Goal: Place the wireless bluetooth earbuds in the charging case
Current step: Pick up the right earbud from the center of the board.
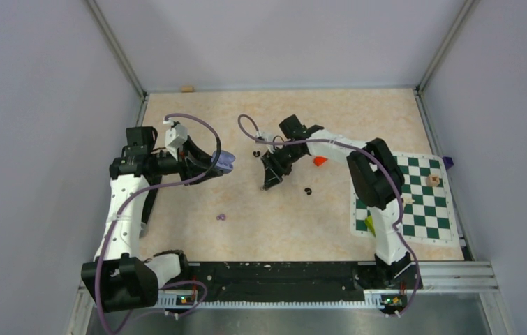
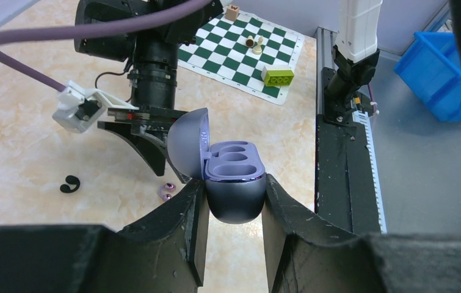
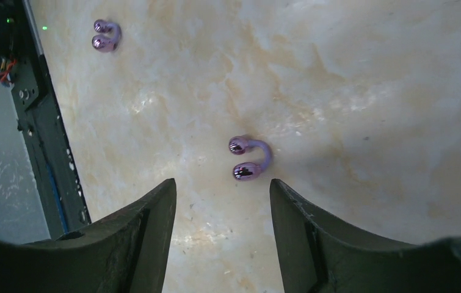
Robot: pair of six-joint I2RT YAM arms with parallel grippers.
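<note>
My left gripper (image 2: 234,201) is shut on the lilac charging case (image 2: 235,190), held above the table with its lid (image 2: 186,143) swung open and both sockets empty. In the top view the charging case (image 1: 226,162) faces my right gripper (image 1: 271,181). That right gripper (image 3: 221,190) is open and points down, with a lilac earbud (image 3: 249,157) on the table just ahead of its fingertips. A second lilac earbud (image 3: 105,35) lies farther off, and shows as the lilac earbud (image 1: 221,217) from above. Two black earbuds (image 1: 257,153) (image 1: 308,190) rest on the table on either side of the right gripper.
A small red block (image 1: 320,160) lies on the near side of the right forearm. The chess mat (image 1: 414,209) with a green brick (image 2: 278,75) and small pieces is at the right. The black base rail (image 1: 274,276) runs along the near edge. A blue bin (image 2: 444,67) stands beyond it.
</note>
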